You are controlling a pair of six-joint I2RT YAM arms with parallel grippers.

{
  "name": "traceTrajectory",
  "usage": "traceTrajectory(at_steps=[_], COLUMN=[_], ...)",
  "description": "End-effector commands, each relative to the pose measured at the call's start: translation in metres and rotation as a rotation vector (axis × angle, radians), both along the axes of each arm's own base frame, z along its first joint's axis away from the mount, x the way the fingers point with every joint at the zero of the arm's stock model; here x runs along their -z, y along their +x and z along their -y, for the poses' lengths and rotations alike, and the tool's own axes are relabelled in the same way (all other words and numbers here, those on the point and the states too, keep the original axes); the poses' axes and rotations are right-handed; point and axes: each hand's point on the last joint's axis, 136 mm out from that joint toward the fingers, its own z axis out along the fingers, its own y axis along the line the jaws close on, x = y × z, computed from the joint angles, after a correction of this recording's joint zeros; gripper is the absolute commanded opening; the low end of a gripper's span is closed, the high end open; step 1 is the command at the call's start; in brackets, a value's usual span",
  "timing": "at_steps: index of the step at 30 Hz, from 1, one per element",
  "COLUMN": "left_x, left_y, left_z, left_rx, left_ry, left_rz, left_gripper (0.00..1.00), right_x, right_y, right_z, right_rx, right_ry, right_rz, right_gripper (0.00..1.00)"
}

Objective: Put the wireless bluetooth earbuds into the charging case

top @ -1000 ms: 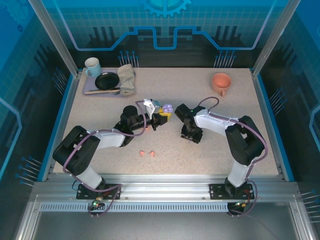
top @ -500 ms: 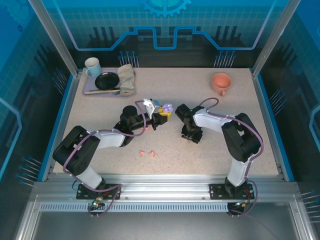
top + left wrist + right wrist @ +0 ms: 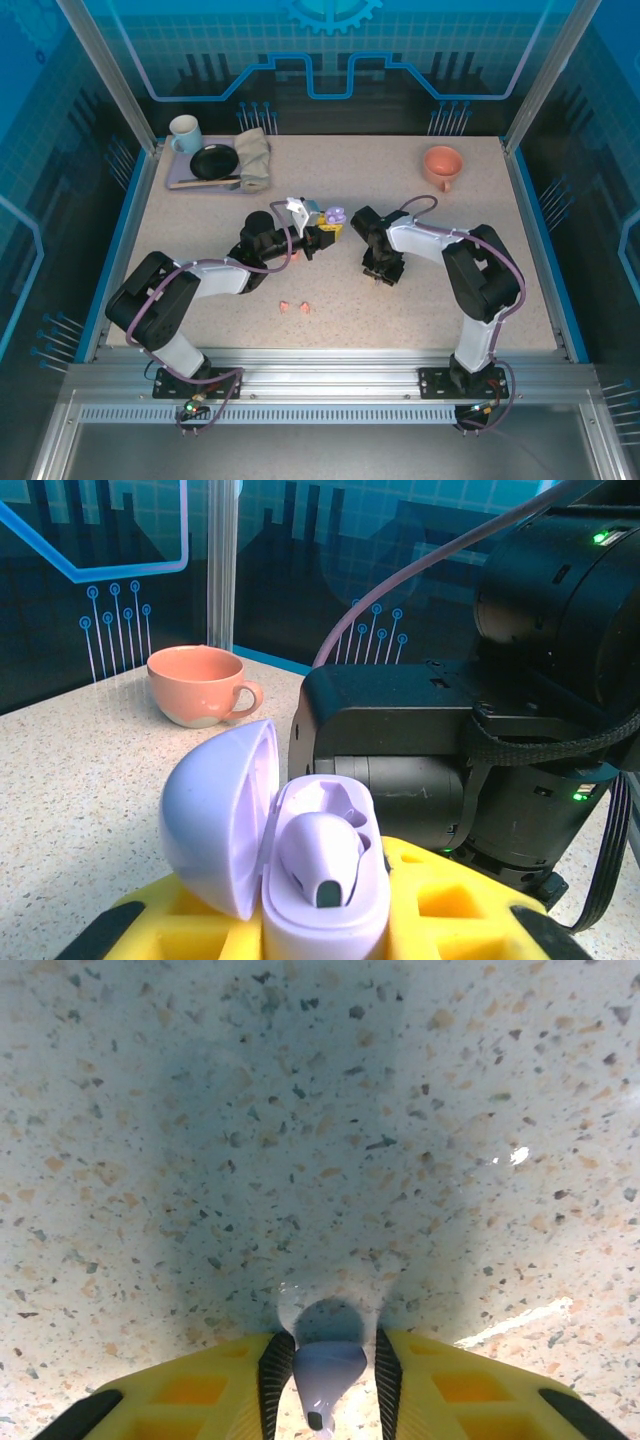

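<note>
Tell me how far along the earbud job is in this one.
Done: one lilac earbud sits in the open lilac case, held by the left tool. In hand: the right tool brackets a second lilac earbud on the table; a firm grip is not certain. Left: seat that one, then the two pink earbuds lying loose nearer the arm bases.

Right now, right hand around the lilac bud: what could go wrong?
The lilac earbud sits at the very tip of the right hand; closing may squirt it out. The lilac case in the left hand already holds a seated bud; a hard push could tip it.
</note>
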Motion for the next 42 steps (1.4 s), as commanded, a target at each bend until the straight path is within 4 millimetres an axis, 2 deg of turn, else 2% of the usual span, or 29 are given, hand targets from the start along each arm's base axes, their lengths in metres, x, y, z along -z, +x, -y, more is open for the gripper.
traceTrajectory(at_steps=[1, 14, 20, 25, 30, 34, 42], left_x=[-0.015, -0.016, -0.017, -0.018, -0.019, -0.017, -0.013], left_y=[0.002, 0.001, 0.0, -0.002, -0.002, -0.003, -0.005], left_z=[0.002, 0.002, 0.002, 0.001, 0.0, 0.0, 0.0], left_rx=[0.016, 0.016, 0.019, 0.017, 0.016, 0.018, 0.023], left_ry=[-0.035, -0.037, -0.033, -0.022, -0.019, -0.016, -0.008], left_rz=[0.033, 0.032, 0.03, 0.034, 0.031, 0.021, -0.002], left_gripper=[0.0, 0.0, 0.0, 0.0, 0.0, 0.0, 0.0], right_x=[0.014, 0.017, 0.016, 0.002, -0.012, -0.018, -0.046], right_y=[0.007, 0.008, 0.021, 0.037, 0.043, 0.042, 0.043], right_z=[0.015, 0.024, 0.018, 0.008, 0.004, 0.0, -0.001], right_rx=[0.051, 0.019, -0.102, -0.261, -0.375, -0.418, -0.461], right_ry=[-0.051, -0.055, -0.015, 0.043, 0.088, 0.145, 0.197], right_rz=[-0.007, -0.009, 0.059, 0.216, 0.335, 0.418, 0.564], right_gripper=[0.33, 0.21, 0.17, 0.16, 0.15, 0.15, 0.15])
